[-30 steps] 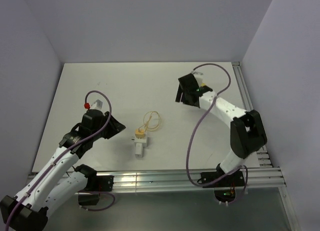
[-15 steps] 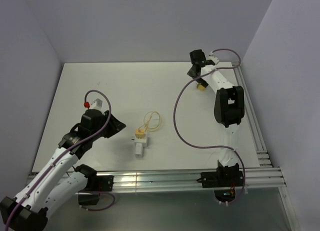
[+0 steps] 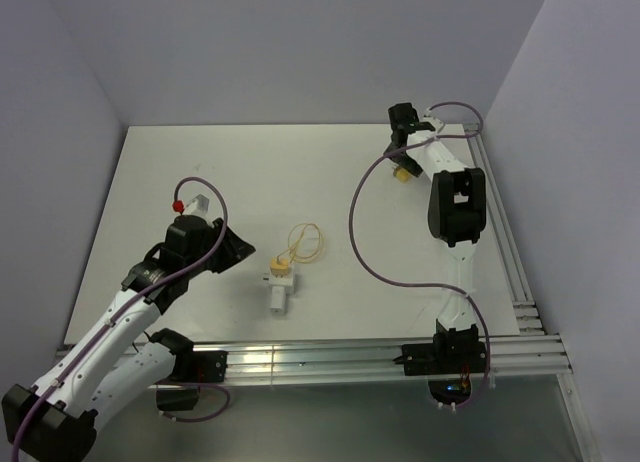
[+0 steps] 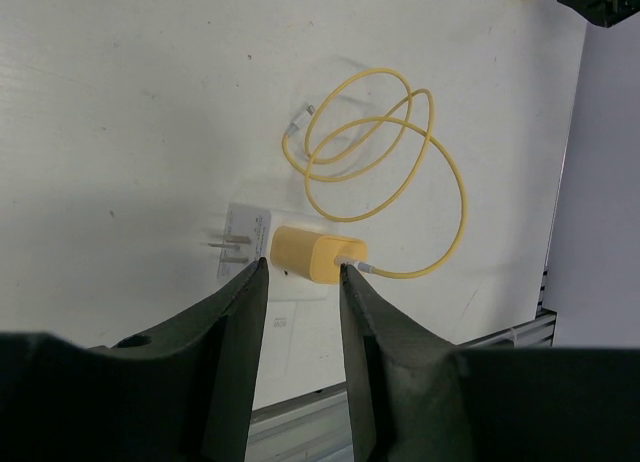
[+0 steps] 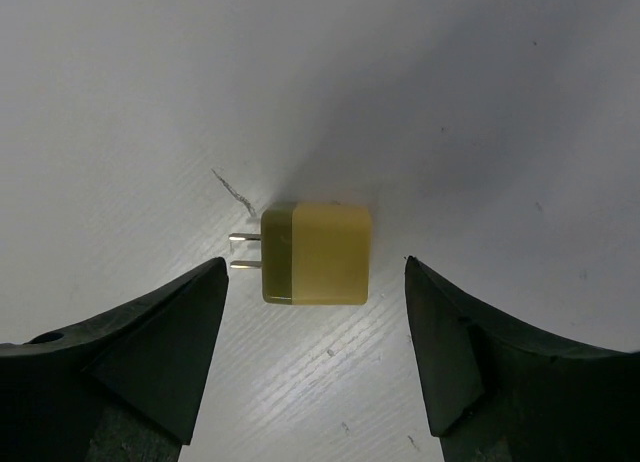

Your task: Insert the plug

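Right claw (image 5: 312,274) has swung out to the tabletop's (image 3: 250,172) far right corner. Jaws apart, straddling the plug (image 5: 316,254), which lies flat, ungripped. Next I'd close. Left claw (image 4: 300,275) apart, empty, over wired yellow charger (image 4: 318,255).

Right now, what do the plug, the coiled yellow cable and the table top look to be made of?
The plug: probably moulded plastic, pale yellow with a darker olive end, smooth satin faces, rounded edges. Its prongs: bare metal, grey and shiny. The cable: flexible plastic or rubber sheath, lying in loose loops. The table: matt white, faintly scratched; material unclear.
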Action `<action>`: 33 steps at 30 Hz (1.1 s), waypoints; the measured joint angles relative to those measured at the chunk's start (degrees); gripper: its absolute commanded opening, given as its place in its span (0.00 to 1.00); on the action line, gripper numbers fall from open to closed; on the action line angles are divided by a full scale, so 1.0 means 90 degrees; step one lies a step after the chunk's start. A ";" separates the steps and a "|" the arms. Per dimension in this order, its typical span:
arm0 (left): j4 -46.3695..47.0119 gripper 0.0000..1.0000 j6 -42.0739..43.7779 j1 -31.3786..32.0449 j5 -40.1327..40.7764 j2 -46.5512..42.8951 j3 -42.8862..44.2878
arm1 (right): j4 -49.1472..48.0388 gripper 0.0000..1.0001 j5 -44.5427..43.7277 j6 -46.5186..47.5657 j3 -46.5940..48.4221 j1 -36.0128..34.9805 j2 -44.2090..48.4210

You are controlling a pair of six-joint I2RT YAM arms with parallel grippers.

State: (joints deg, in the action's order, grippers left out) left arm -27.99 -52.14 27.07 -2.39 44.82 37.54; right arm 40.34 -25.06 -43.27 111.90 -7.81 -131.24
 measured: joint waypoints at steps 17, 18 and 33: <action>0.0080 0.41 0.0002 0.0000 -0.0041 0.0032 -0.0002 | -0.0049 0.65 0.0243 0.0049 -0.0019 0.0034 -0.0078; 0.0080 0.41 0.0002 0.0000 -0.0041 0.0032 -0.0002 | -0.0046 0.65 0.0253 0.0049 -0.0019 0.0039 -0.0078; 0.0083 0.41 0.0046 0.0000 -0.0085 0.0039 -0.0002 | 0.0194 0.61 0.0369 -0.0044 -0.0017 0.0119 -0.0119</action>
State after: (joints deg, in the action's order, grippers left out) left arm -27.24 -51.72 27.07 -3.16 45.17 37.52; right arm 42.09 -21.74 -43.66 111.74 -6.74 -132.31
